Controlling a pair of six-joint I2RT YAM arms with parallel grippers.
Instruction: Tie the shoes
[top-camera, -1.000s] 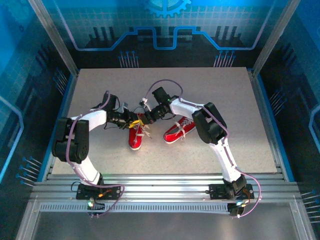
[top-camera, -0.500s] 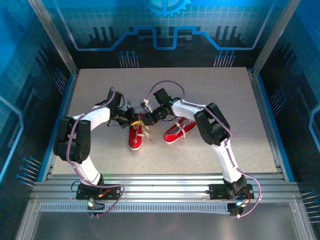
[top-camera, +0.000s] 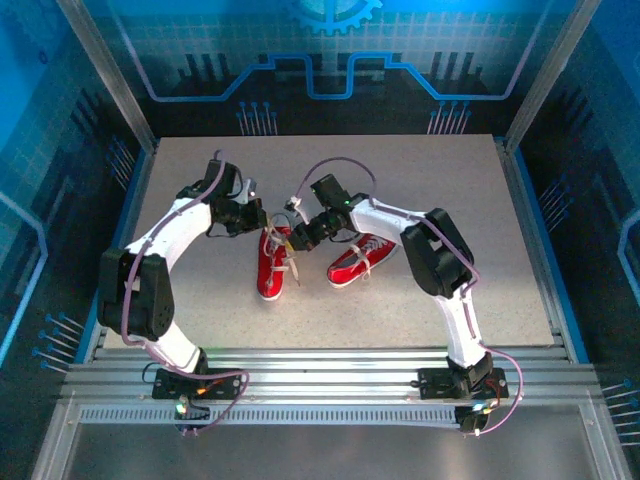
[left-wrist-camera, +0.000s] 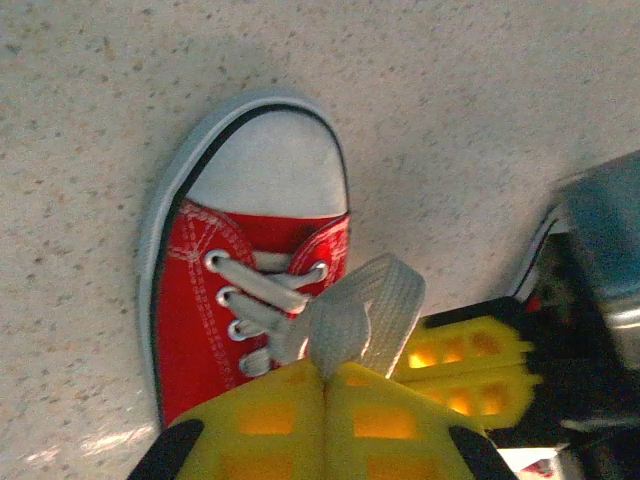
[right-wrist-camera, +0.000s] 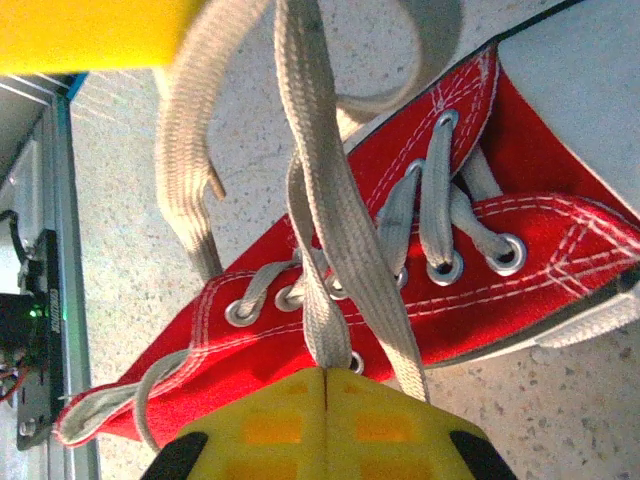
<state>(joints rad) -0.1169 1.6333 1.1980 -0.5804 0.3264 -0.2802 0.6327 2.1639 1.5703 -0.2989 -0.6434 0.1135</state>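
Note:
Two red shoes with white toe caps lie mid-table: the left shoe (top-camera: 270, 272) and the right shoe (top-camera: 358, 260). Both grippers meet above the left shoe's laces. My left gripper (top-camera: 262, 222) is shut on a loop of white lace (left-wrist-camera: 362, 312); its yellow fingertips (left-wrist-camera: 270, 415) are pressed together just behind the shoe (left-wrist-camera: 205, 320). My right gripper (top-camera: 298, 236) is shut on another strand of white lace (right-wrist-camera: 325, 300) that rises taut from the eyelets of the shoe (right-wrist-camera: 480, 260). A loose lace end (right-wrist-camera: 185, 170) hangs beside it.
The right gripper's yellow fingers (left-wrist-camera: 470, 365) sit close beside the left one's. The grey speckled table (top-camera: 420, 180) has metal rails along its sides (top-camera: 525, 220) and slotted rails at the near edge (top-camera: 320, 365).
The left gripper has shut on the lace loop and drawn back and to the left, away from the shoe, with its elbow swinging outward. The right gripper has barely shifted.

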